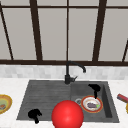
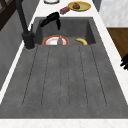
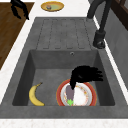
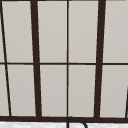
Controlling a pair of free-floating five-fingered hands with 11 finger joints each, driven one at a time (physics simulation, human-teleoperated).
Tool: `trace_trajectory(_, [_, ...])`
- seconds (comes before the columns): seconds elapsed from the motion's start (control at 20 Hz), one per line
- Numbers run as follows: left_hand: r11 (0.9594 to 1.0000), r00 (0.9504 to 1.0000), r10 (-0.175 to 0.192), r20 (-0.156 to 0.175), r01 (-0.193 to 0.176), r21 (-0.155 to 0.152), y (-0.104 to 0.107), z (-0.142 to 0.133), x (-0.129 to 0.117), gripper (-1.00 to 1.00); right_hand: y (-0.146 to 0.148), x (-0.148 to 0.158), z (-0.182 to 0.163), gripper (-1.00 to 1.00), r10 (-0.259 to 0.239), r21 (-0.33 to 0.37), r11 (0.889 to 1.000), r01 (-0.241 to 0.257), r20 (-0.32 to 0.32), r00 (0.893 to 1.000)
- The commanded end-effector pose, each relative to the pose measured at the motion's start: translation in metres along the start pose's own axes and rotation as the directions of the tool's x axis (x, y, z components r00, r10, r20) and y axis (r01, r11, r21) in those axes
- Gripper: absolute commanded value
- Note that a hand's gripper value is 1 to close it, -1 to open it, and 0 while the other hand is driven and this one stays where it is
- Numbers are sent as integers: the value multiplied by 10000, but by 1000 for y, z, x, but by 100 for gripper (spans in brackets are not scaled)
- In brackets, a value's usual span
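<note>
Nearest the front camera I see a red ball [image 1: 67, 115] at the sink's front edge, and my left hand [image 1: 34, 115] hanging idle over the front left corner of the drainboard [image 2: 62, 75], fingers loosely curled on nothing.

Further in, inside the basin [image 3: 45, 72], a banana [image 3: 35, 95] lies on the floor beside a red-rimmed plate [image 3: 85, 96]. An eggplant [image 3: 69, 93] lies on that plate, stem end toward the right side camera.

My right hand [image 3: 83, 74] hovers over the plate's far edge, fingers pointing toward the window and only the thumb pointing down, its tip well above the plate and clear of the eggplant. It is not closed on anything.

For a clean grip here, I would judge it best to centre the palm over the eggplant's body, lower straight down, and close thumb and fingers across its width without dragging the plate.

Beyond stand the faucet [image 1: 71, 71] and the window [image 4: 67, 60]. On the counter sit a yellow bowl [image 1: 3, 103] at left and a red block [image 1: 122, 98] at right.
</note>
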Motion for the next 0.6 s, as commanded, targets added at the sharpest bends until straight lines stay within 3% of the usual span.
trace_trajectory(0.0, [10000,10000,0,0,0,0,0,0,0,0,4,4,15,-100,-161,428,9990,163,-43,9999])
trace_trajectory(0.55, [10000,10000,0,0,0,0,0,0,0,0,-19,7,54,-100,-238,364,9990,245,-183,9995])
